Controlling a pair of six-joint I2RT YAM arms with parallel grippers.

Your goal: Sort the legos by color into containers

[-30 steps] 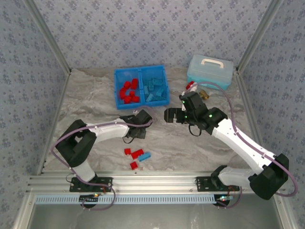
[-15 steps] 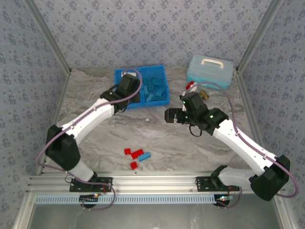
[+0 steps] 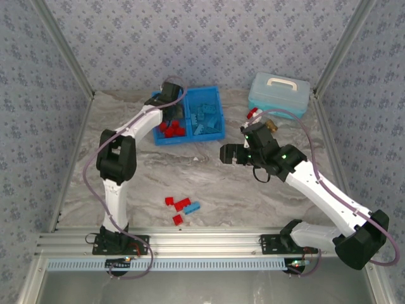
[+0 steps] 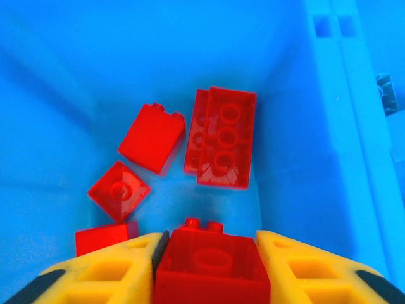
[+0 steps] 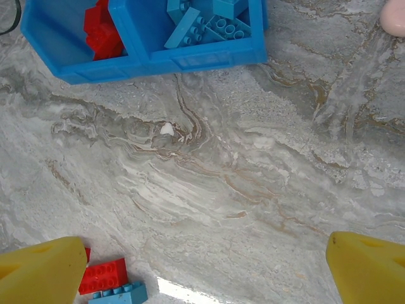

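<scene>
A red brick (image 4: 212,269) is held in the left claw (image 4: 209,246), just above the blue tray's (image 4: 297,126) left half, where other red bricks (image 4: 220,136) are piled. Light blue bricks (image 3: 207,119) are kept in its right half. The right claw (image 5: 205,263) is spread wide over the counter (image 5: 253,177) in front of the tray. A few loose bricks (image 3: 182,206) are left farther from the tray.

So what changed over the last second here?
The left claw swung from mid-table out over the tray's left compartment, a red brick between its fingers; whether it still grips is unclear. The right claw stayed open in place; the loose bricks stayed put.
</scene>
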